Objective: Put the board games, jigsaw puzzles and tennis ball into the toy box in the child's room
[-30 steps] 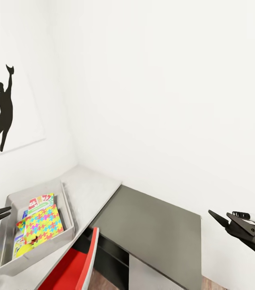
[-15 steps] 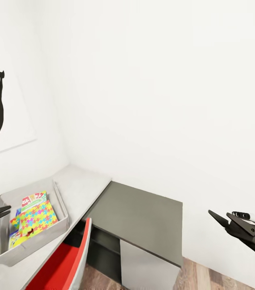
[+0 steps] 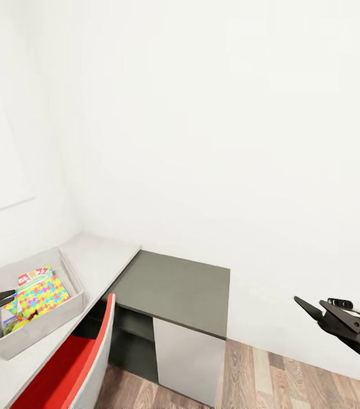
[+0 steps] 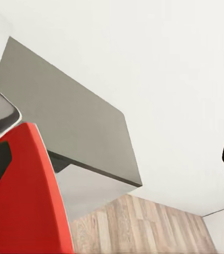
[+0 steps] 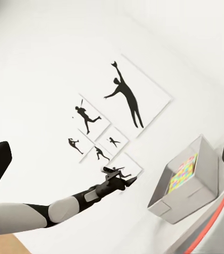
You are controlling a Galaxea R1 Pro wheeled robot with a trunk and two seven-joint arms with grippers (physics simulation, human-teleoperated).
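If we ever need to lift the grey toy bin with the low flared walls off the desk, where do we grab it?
Judgement only: pinch the rim of the grey toy bin on its long bare wall nearest the red chair, coming from above. The walls flare outward and are thin, so a jaw fits over the lip. The multicoloured puzzle square inside lies at a slant, its top edge about at the rim. The left gripper is nearest.

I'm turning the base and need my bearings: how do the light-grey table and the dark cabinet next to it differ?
The table has a pale grey top; the side cabinet has a dark grey top with a pale front panel. The table stands higher, the side cabinet lower. The table carries the toy box, which holds colourful toys; the side cabinet's top is bare. Both are flat-topped and stand against the white wall, meeting at the corner.
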